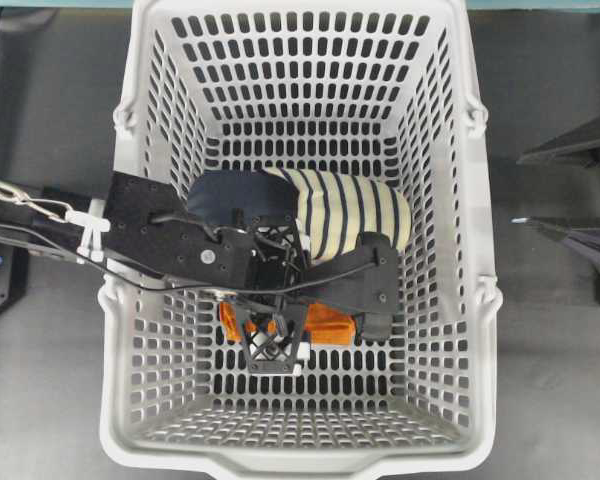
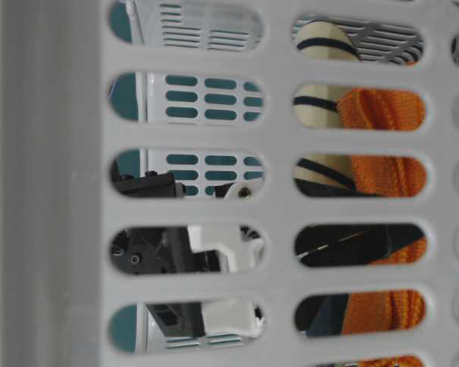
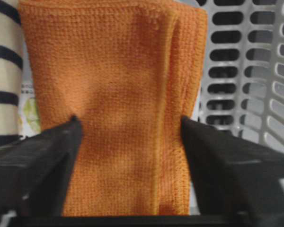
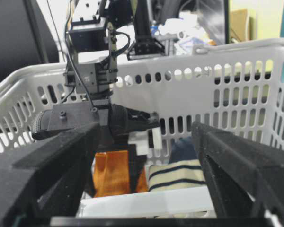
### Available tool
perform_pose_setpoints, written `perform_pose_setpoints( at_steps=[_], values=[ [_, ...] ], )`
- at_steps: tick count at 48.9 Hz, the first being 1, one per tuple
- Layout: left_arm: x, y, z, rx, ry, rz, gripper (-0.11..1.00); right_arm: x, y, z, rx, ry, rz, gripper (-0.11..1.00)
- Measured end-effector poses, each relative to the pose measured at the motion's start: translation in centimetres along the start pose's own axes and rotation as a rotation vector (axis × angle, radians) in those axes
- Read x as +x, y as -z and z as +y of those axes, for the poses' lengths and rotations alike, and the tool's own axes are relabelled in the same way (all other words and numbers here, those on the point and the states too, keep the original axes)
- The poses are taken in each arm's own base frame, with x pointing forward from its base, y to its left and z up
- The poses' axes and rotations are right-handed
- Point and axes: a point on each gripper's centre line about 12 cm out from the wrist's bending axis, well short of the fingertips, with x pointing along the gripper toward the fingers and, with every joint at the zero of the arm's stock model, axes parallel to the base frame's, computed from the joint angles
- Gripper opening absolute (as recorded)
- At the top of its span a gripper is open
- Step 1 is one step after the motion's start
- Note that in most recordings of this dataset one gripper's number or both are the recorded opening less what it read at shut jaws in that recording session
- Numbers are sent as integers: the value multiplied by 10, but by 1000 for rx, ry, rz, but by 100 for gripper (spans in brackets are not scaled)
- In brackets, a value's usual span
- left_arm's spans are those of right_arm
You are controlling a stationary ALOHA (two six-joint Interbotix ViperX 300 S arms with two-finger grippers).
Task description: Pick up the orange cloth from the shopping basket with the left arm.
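The orange cloth lies under my left gripper's black fingers, which are open wide and do not hold it. In the overhead view the left gripper is inside the grey shopping basket, over the cloth. The cloth also shows upright in the table-level view and in the right wrist view. My right gripper is open and empty outside the basket's right side.
A navy-and-cream striped slipper lies in the basket just behind the cloth, touching it in the left wrist view. The basket's slotted walls stand high around the left arm. Dark tabletop lies on both sides.
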Motion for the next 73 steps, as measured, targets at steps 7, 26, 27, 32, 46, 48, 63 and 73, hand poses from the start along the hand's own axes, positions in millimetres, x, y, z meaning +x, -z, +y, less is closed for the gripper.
perform_pose_setpoints(
  at_steps=[7, 26, 27, 32, 46, 48, 63, 73],
  values=[
    [0, 0, 0, 3, 0, 0, 26, 0, 0, 0, 0, 0, 0, 74],
    [-13, -4, 1, 5, 1, -20, 7, 0, 0, -1, 1, 3, 0, 74],
    [-16, -5, 1, 5, 2, -24, 7, 0, 0, -1, 1, 3, 0, 74],
    [-39, -15, 2, 1, 3, -54, 7, 0, 0, -1, 0, 5, 0, 74],
    [-139, -42, 11, 21, -9, -83, 7, 0, 0, -2, 1, 11, -1, 74],
    [-152, -44, 11, 25, -9, -83, 7, 0, 0, -2, 0, 11, -3, 74],
    [-203, -55, 10, 26, -12, -54, 7, 0, 0, -2, 3, 11, -1, 74],
    [-202, -58, 10, 25, -14, -42, 7, 0, 0, -2, 3, 11, -1, 74]
  ],
)
